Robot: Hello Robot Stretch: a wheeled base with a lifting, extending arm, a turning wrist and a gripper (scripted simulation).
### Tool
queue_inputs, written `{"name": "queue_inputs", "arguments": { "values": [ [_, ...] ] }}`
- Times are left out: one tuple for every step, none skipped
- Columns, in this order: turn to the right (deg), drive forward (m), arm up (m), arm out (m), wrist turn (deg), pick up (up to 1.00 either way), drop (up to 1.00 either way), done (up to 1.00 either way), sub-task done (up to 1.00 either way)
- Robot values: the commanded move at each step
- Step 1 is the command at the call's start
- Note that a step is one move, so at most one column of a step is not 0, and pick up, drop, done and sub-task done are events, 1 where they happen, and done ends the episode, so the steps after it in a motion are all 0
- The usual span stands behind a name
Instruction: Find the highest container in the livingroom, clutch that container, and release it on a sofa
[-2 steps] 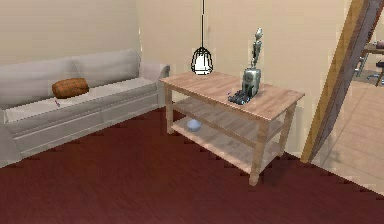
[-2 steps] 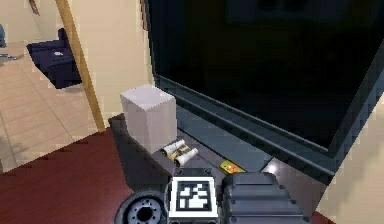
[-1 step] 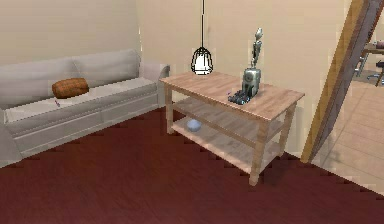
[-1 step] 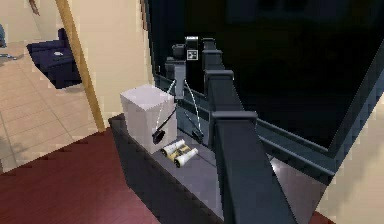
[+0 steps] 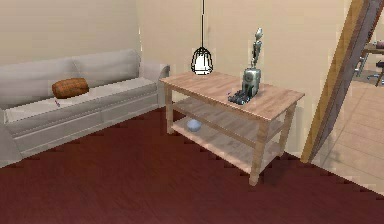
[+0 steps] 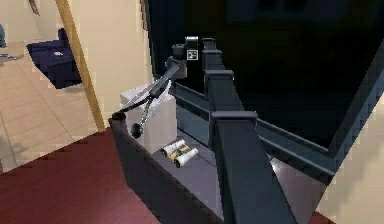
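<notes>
At white box [image 6: 160, 127] on dark counter [image 6: 150, 178]: fingers [image 6: 157, 93] (holding anything? cannot tell).

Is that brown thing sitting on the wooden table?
No, the brown thing lies on the sofa, left of the wooden table.

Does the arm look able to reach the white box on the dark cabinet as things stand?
Probably yes: the tool is right by the white box, with nothing standing between them; contact cannot be judged.
</notes>
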Motion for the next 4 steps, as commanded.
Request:
{"name": "queue_inputs", "arguments": {
  "values": [
    [0.0, 0.0, 0.0, 0.0, 45.0, 0.0, 0.0, 0.0, 0.0],
    [0.0, 0.0, 0.0, 0.0, 27.0, 0.0, 0.0, 0.0, 0.0],
    [0.0, 0.0, -0.14, 0.0, 0.0, 0.0, 0.0, 0.0, 0.0],
    [0.0, 0.0, 0.0, 0.0, 0.0, 1.0, 0.0, 0.0, 0.0]
  ]
}}
